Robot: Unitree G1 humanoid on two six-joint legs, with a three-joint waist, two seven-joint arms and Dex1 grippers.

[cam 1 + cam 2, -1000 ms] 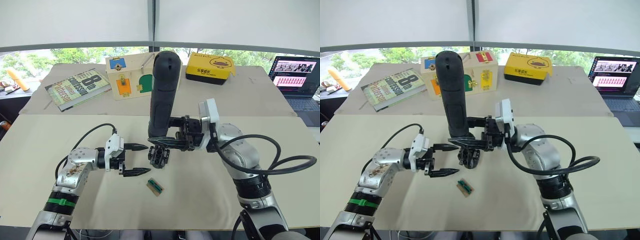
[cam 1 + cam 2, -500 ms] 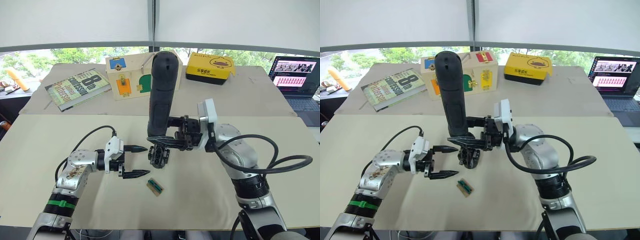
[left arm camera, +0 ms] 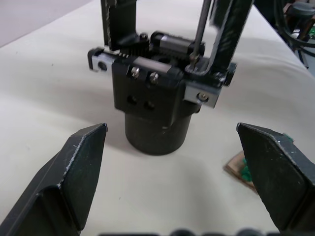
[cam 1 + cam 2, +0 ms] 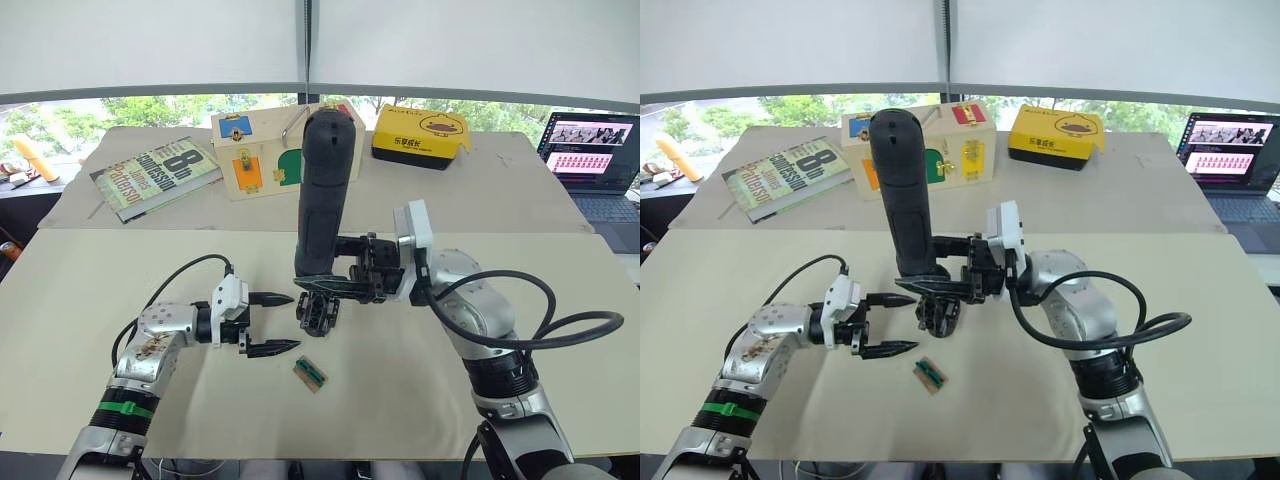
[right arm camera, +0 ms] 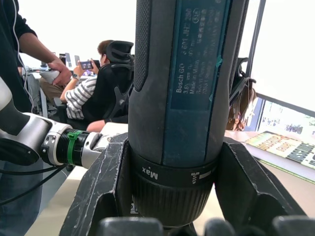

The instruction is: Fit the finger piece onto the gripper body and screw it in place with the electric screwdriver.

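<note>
Since 1 s ago: left gripper (image 4: 270, 323) has come down a bit; screwdriver and body look unchanged.

Electric screwdriver (image 4: 322, 195) stands near-upright, long axis vertical w/ slight lean, butt end up, bit end down. In left wrist view its thin metal bit (image 3: 199, 30) comes down onto a screw at the top of the gripper body (image 3: 152, 98).

Gripper body sits on the table (image 4: 120, 280) about mid-table, on a round black base, directly under the screwdriver. Finger piece: can't tell it apart from the body here.

Right gripper (image 4: 335, 285) clamps the screwdriver low on its barrel, fingers either side of the collar marked "Max" (image 5: 170, 172).

Left gripper: jaws wide, holding nothing, tips pointing at the body, just beside it, not touching.

Small green-and-tan block (image 4: 310, 374) lies flat on table near the body, on the robot's side.

Far table: book (image 4: 155, 176), wooden box (image 4: 260, 150), yellow box (image 4: 421, 136), laptop (image 4: 590, 155) at right edge.
</note>
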